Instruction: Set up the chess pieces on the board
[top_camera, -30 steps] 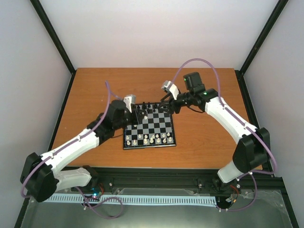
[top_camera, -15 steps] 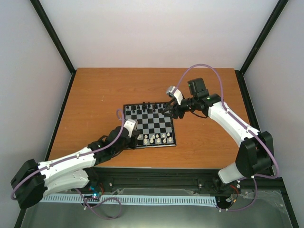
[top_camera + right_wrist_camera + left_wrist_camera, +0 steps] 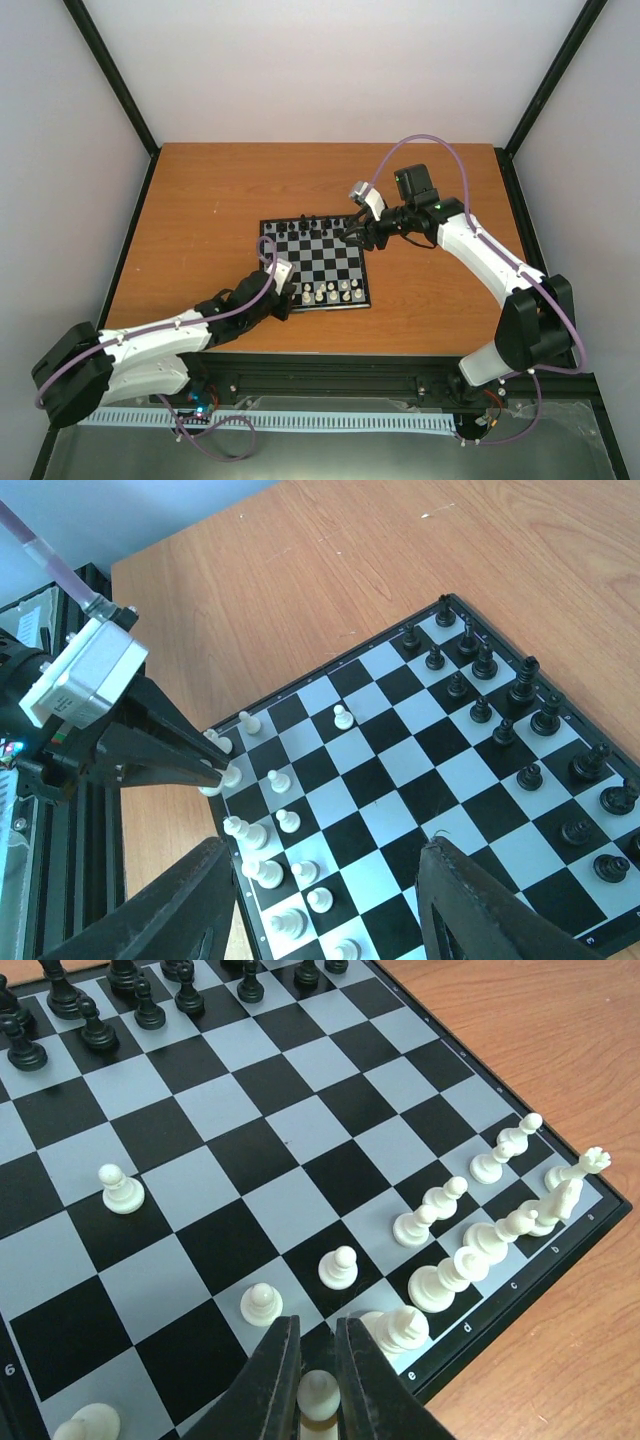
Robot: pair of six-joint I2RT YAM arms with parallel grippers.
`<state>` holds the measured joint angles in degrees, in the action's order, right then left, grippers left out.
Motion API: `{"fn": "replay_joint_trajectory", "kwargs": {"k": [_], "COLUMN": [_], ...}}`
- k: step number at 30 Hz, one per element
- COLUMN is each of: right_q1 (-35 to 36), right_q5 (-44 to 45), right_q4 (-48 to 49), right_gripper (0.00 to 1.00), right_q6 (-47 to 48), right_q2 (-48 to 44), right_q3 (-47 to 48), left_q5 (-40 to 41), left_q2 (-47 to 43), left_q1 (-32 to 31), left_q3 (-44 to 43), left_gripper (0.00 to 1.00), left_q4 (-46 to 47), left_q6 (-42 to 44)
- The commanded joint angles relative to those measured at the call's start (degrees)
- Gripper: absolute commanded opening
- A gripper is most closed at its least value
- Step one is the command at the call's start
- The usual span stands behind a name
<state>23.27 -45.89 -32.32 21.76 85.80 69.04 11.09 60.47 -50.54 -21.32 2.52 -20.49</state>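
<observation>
Pinching a cream-white piece (image 3: 318,1397) in left jaws at the board's (image 3: 322,262) near left corner. Holding right jaws half open over its far right corner.

glossy plastic chess pieces (image 3: 122,1189), smooth board (image 3: 300,1130), wood-grain table (image 3: 520,1020)

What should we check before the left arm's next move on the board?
1. Left jaws shut on a white piece: ok.
2. That piece's base down on the board: cannot tell, hidden.
3. Gap to the neighbouring white piece: cannot tell, it sits close to one finger.
4. Right jaws open, empty: ok.
5. Both jaws well apart: ok.
</observation>
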Motion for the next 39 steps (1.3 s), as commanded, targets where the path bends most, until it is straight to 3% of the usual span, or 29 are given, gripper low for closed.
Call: {"fn": "replay_joint_trajectory", "kwargs": {"k": [1,29,39], "right_q1": [-0.4,-0.5,-0.5], "right_q5": [-0.8,-1.3,-1.5], "right_q4": [0.9,0.5,0.2], "right_gripper": [0.50,0.50,0.50], "right_q6": [0.4,1.2,1.2], "right_q2": [0.4,1.3,1.5], "right_q3": [-0.2,-0.4,-0.4], "left_q5": [-0.2,-0.6,-0.5], "left_q2": [1.7,12.0,11.4], "left_q1": [-0.7,-0.7,-0.7], "left_q3": [-0.8,-3.1,-3.1], "left_gripper": [0.07,0.11,0.20], "left_q4": [4.3,7.4,6.5], "left_q6": [2.0,2.2,1.7]}}
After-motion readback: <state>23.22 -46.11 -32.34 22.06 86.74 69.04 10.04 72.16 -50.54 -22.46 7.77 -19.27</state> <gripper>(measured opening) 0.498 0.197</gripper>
